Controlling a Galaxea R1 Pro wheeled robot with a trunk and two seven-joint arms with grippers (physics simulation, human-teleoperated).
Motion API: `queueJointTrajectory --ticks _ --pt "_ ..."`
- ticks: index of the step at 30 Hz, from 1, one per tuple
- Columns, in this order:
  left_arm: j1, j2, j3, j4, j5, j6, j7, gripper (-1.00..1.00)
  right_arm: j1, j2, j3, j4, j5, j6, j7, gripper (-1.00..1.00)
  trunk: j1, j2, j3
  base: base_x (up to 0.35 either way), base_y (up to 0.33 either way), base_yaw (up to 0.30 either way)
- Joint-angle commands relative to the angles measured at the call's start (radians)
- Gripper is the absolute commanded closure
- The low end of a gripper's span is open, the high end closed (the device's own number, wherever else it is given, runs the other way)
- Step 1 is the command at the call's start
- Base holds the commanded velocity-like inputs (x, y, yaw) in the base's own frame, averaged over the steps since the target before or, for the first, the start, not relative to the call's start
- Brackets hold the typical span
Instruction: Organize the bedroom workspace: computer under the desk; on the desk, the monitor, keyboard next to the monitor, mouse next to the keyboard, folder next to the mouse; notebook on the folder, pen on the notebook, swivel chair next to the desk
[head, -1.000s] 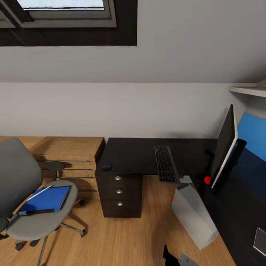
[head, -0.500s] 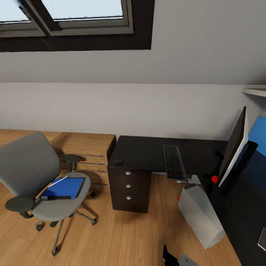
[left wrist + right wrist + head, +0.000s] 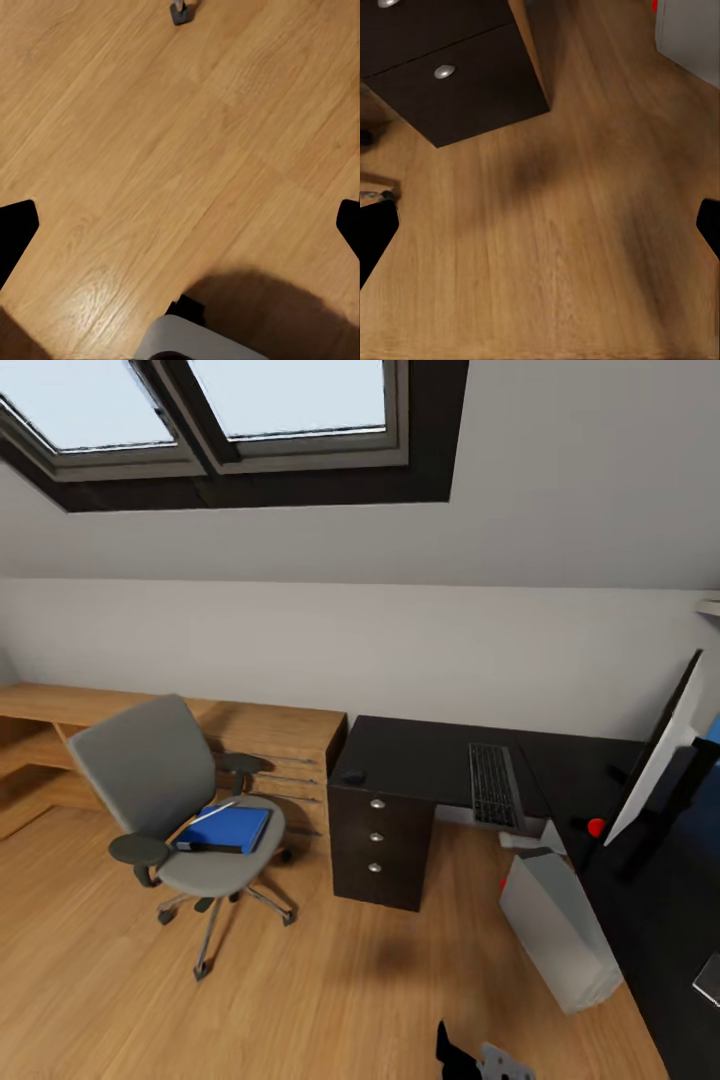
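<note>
You are standing back from the bench (image 3: pixel 420 755) with most of the tidying not yet done. Already in order: the monitor (image 3: pixel 662 745) stands on the bench at its right end, the keyboard (image 3: pixel 493 785) lies flat on the bench just beside the monitor, and the computer (image 3: pixel 560 928) sits on the floor by the bench's open side, leaning and partly out from under the top, so you may want to push it further in. A small dark lump near the bench's left front corner, above the drawers (image 3: pixel 377 840), looks like the mouse (image 3: pixel 353 775); it is well apart from the keyboard, so it probably has to move closer.

The folder (image 3: pixel 228 827) lies on the seat of the swivel chair (image 3: pixel 172 800), which stands on the floor (image 3: pixel 300 980) to the left of the bench, with a thin pale stick across the folder's far left part that could be the pen, though it is too small to be sure. A pale corner at the bench's near right end may be the notebook (image 3: pixel 708 980).

Neither claw holds anything. In each wrist view the two dark fingertips (image 3: pixel 15 229) (image 3: pixel 375 229) sit wide apart at the picture's edges over bare floor, so both the left and the right claw are spread. Left to do: folder, notebook, pen, mouse, then the chair.
</note>
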Motion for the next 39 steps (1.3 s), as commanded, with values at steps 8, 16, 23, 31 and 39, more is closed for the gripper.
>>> queueJointTrajectory --ticks 8,16,23,31,39 --pt "0.0 0.0 -0.003 -0.002 0.008 -0.002 0.006 -1.0 -0.001 -0.001 0.007 0.001 0.024 -0.004 0.001 -1.0 -0.031 0.055 0.023 -0.337 0.0 0.031" --pt "0.0 0.0 -0.003 -0.002 0.008 -0.002 0.006 -1.0 -0.001 -0.002 0.006 0.001 0.03 -0.004 0.0 -1.0 -0.062 0.111 0.048 -0.337 0.0 0.004" --pt "0.0 0.0 -0.003 -0.002 0.008 -0.002 0.006 -1.0 -0.001 -0.002 0.006 0.001 0.032 -0.006 0.001 -1.0 -0.089 0.16 0.073 -0.337 0.0 -0.062" --pt "0.0 -0.001 -0.003 -0.002 0.008 -0.002 0.005 -1.0 -0.001 -0.002 0.006 0.001 0.036 -0.01 0.001 -1.0 -0.119 0.216 0.106 -0.337 0.0 -0.158" --pt "0.0 -0.001 -0.004 -0.002 0.008 -0.002 0.004 -1.0 -0.001 -0.001 0.007 0.001 0.037 -0.01 0.001 -1.0 -0.15 0.272 0.134 -0.285 0.0 -0.066"
